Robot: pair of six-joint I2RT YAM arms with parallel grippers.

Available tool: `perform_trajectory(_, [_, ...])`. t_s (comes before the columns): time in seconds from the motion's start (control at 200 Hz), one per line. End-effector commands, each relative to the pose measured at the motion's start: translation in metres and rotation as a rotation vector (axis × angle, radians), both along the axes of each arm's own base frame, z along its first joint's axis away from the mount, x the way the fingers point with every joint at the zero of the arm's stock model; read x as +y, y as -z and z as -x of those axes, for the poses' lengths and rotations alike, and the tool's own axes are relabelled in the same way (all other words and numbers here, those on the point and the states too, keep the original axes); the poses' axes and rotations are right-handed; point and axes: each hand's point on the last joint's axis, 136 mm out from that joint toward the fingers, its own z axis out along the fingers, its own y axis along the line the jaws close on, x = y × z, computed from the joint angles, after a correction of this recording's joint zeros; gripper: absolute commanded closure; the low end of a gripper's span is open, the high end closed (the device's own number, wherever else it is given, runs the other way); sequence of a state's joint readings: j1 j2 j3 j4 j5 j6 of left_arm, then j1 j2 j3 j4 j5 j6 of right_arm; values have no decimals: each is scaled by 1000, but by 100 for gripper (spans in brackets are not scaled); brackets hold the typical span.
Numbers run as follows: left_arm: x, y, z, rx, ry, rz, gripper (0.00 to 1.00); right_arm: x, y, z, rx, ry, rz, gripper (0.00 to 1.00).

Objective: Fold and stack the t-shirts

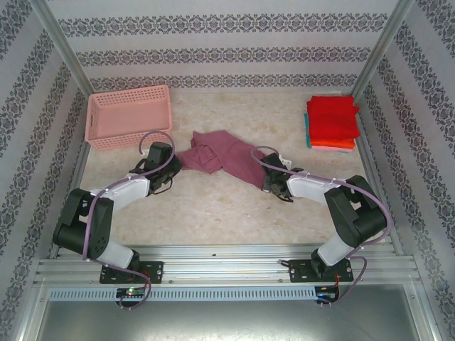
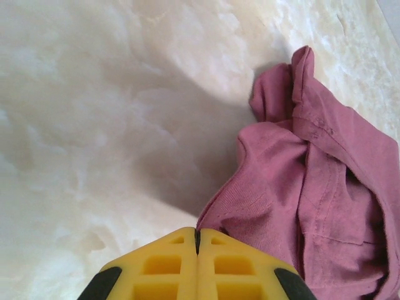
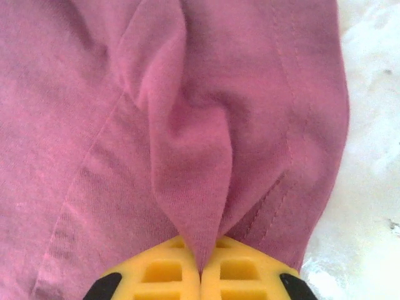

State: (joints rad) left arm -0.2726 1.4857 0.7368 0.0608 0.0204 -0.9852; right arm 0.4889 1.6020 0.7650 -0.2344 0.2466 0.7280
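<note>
Spreading the maroon t-shirt (image 1: 222, 158) flat looks like your step, so draw both held edges apart evenly, keeping the cloth low over the tabletop (image 1: 213, 213). Your left gripper (image 2: 197, 236) is closed, apparently pinching the shirt's left edge. The shirt lies crumpled mid-tabletop between the arms. Your right gripper (image 3: 201, 267) is clamped on a fold at its right side. The folded stack (image 1: 332, 122) sits at the far right corner.
</note>
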Motion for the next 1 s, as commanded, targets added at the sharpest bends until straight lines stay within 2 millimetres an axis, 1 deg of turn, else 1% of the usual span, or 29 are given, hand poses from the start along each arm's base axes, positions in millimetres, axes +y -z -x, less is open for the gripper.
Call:
perform_trajectory(0.0, [18, -9, 7, -8, -16, -77, 100, 6, -18, 3, -51, -41, -42, 100])
perform_trajectory(0.055, [24, -19, 7, -27, -18, -105, 100, 9, -44, -5, -138, -61, -75, 100])
perform_trajectory(0.1, [29, -31, 6, -51, -16, -139, 100, 10, -66, -11, -202, -73, -111, 100])
perform_trajectory(0.145, [36, -46, 4, -79, -18, -184, 100, 9, -93, -17, -275, -77, -145, 100])
perform_trajectory(0.245, [53, -88, 2, -153, -25, -301, 100, -2, -159, -26, -449, -83, -183, 100])
perform_trajectory(0.32, [68, -124, 2, -221, -48, -383, 100, -15, -213, -26, -588, -77, -199, 100])
perform_trajectory(0.38, [80, -154, 6, -279, -75, -444, 100, -24, -255, -23, -691, -81, -202, 100])
perform_trajectory(0.47, [97, -199, 15, -361, -124, -517, 100, -37, -314, -8, -842, -93, -195, 100])
perform_trajectory(0.525, [104, -223, 20, -400, -136, -552, 100, -43, -346, 3, -926, -103, -189, 100])
perform_trajectory(0.58, [108, -244, 26, -431, -143, -576, 100, -49, -372, 16, -996, -105, -184, 100])
perform_trajectory(0.649, [111, -268, 33, -466, -147, -595, 100, -55, -394, 29, -1057, -109, -180, 100])
perform_trajectory(0.699, [111, -282, 38, -492, -151, -594, 100, -59, -405, 36, -1084, -105, -176, 100])
perform_trajectory(0.749, [111, -291, 41, -512, -149, -587, 100, -61, -413, 42, -1102, -102, -174, 100])
perform_trajectory(0.794, [110, -298, 43, -524, -145, -580, 100, -63, -415, 44, -1110, -100, -173, 100])
perform_trajectory(0.884, [106, -304, 42, -538, -131, -565, 100, -60, -419, 44, -1113, -110, -188, 100])
perform_trajectory(0.934, [105, -307, 40, -545, -127, -561, 100, -57, -418, 40, -1111, -118, -194, 100])
perform_trajectory(0.999, [103, -307, 33, -546, -122, -565, 100, -55, -417, 32, -1104, -121, -183, 100])
